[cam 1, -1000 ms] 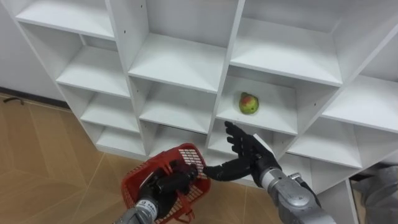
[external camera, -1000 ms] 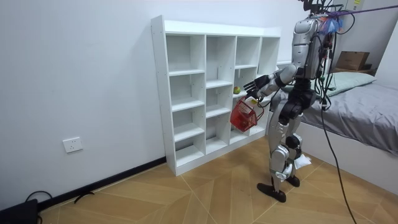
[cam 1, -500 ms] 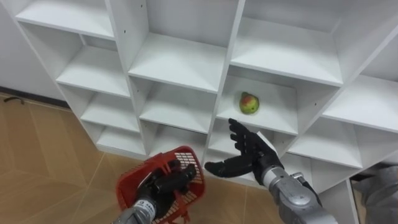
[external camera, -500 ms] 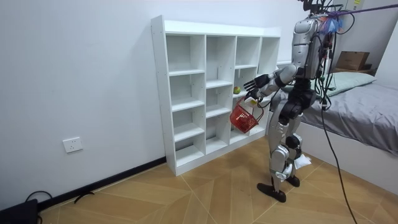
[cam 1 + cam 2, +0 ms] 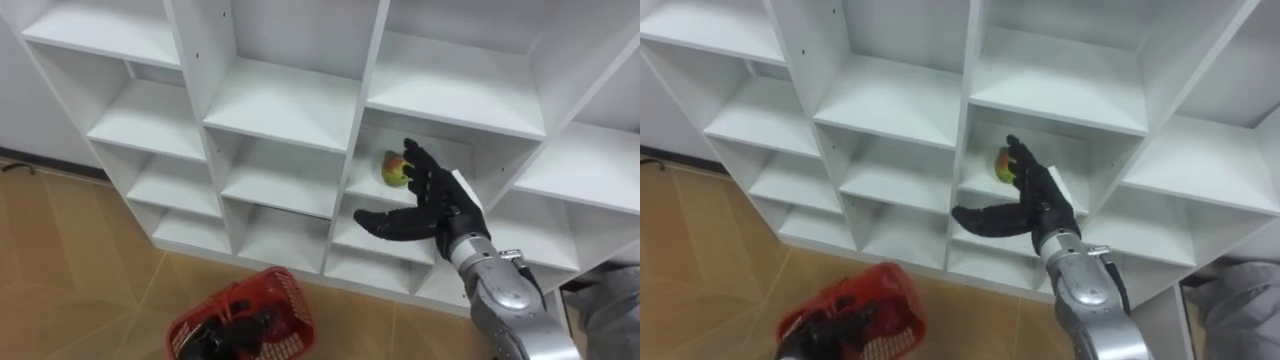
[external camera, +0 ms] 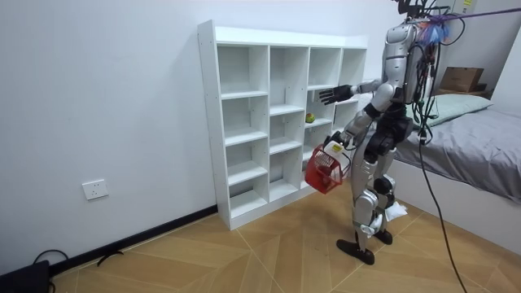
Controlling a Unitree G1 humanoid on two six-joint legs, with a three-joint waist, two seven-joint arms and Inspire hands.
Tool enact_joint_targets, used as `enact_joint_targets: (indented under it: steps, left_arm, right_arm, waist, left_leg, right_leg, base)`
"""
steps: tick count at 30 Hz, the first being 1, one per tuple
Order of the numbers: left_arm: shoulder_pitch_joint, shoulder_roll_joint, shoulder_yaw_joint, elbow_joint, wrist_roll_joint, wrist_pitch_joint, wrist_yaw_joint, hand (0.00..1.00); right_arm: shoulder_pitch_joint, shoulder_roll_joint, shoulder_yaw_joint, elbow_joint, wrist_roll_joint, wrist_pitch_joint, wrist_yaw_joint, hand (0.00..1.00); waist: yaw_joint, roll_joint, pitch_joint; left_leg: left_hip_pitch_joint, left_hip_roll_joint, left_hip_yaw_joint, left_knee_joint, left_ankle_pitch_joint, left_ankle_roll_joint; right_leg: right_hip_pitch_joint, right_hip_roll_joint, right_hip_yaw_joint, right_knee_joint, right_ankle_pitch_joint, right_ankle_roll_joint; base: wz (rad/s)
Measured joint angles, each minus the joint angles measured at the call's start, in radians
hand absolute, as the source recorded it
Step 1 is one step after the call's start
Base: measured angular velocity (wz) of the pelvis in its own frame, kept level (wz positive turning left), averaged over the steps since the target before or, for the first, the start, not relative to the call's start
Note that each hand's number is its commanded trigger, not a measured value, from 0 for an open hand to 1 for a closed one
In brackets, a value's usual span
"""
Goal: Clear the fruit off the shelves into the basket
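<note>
Red lattice basket [image 5: 278,304] in left hand [image 5: 232,337]; right hand [image 5: 432,205] near round fruit [image 5: 392,170]

Head-mounted eye views: angled steeply down, close on the white cubby shelf [image 5: 290,100] and wooden floor [image 5: 60,260]. Room view: set well back, side-on to the shelf. Shared by all: shelf front, floor.

One green-and-red fruit [image 5: 392,168] lies in a middle compartment of the white closet [image 5: 285,105]

A small green, red-blushed fruit [image 5: 393,168] lies on a middle shelf of the white closet [image 5: 290,100]; the red basket [image 5: 290,315] hangs low before it.
</note>
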Motion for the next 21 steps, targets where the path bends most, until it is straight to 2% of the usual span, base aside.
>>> enact_joint_targets:
  steps: [2,6,10,15,17,21]
  left_arm:
    - [0.013,-0.003,0.012,0.051,0.035,0.0,-0.003,1.0]
    - [0.023,-0.008,0.052,0.085,0.042,-0.011,-0.004,1.0]
    - [0.034,-0.007,0.058,0.106,0.041,-0.026,-0.002,1.0]
    - [0.043,-0.01,0.077,0.129,0.04,-0.036,-0.002,1.0]
    - [0.049,-0.01,0.084,0.148,0.04,-0.051,-0.007,1.0]
    - [0.034,-0.011,0.116,0.193,0.041,-0.057,-0.023,1.0]
  right_arm:
    - [0.001,-0.001,-0.01,0.0,0.0,0.0,-0.011,0.0]
    - [0.002,-0.002,-0.024,0.005,0.001,0.0,-0.024,0.0]
    - [0.002,-0.004,-0.029,0.004,0.018,0.0,-0.045,0.0]
    - [0.002,-0.005,-0.028,0.007,0.016,0.0,-0.063,0.0]
    - [0.002,-0.005,-0.028,0.024,-0.004,-0.001,-0.083,0.0]
    - [-0.011,-0.005,-0.029,0.106,-0.011,-0.012,-0.113,0.0]
  waist:
    - [0.0,0.008,-0.0069]
    - [-0.002,0.017,-0.0062]
    - [-0.001,0.023,-0.0084]
    - [0.003,0.019,-0.0095]
    - [0.005,0.014,-0.0092]
    - [0.009,0.001,-0.0076]
  left_leg:
    - [0.01,0.0,0.0,0.0,-0.003,0.0]
    - [0.033,-0.001,-0.002,0.0,-0.003,0.0]
    - [0.041,-0.001,-0.002,0.002,-0.004,0.0]
    - [0.044,0.001,0.008,0.0,-0.004,0.0]
    - [0.043,0.001,0.009,-0.002,-0.004,0.0]
    - [0.035,0.0,0.009,-0.003,-0.005,0.0]
  right_leg:
    - [0.011,0.0,0.001,-0.001,-0.001,0.002]
    - [0.035,0.0,0.0,-0.003,-0.003,0.002]
    - [0.035,0.0,0.001,0.0,-0.006,0.003]
    - [0.038,0.0,0.011,0.003,-0.007,0.002]
    - [0.038,0.001,0.012,0.004,-0.006,0.002]
    - [0.035,0.001,0.011,0.002,-0.006,0.003]
  base:
    - [0.0]
    - [0.0]
    - [0.0]
    - [-0.05]
    - [0.0]
    - [0.0]
